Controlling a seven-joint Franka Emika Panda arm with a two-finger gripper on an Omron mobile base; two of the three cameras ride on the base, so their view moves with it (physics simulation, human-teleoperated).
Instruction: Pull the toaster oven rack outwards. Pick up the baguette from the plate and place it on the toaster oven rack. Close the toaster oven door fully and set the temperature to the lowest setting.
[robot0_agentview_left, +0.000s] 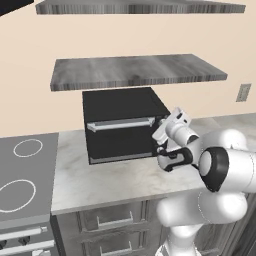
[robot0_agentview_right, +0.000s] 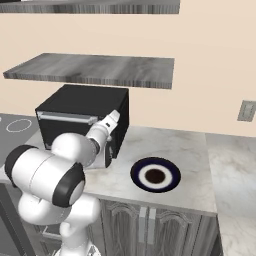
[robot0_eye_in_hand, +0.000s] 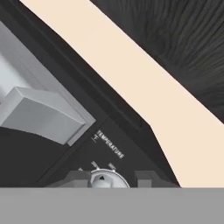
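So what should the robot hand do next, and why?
Probably close the gripper the last bit onto the temperature knob and then turn it toward its lowest mark. The toaster oven door looks shut, the plate has no bread, and the fingertips sit either side of the knob.

The oven (robot0_agentview_right: 82, 117) sits on the counter (robot0_agentview_right: 175, 150), under a shelf (robot0_agentview_right: 95, 70). The plate (robot0_agentview_right: 155, 174) lies right of the oven. The stove (robot0_agentview_left: 22, 175) is left of it.
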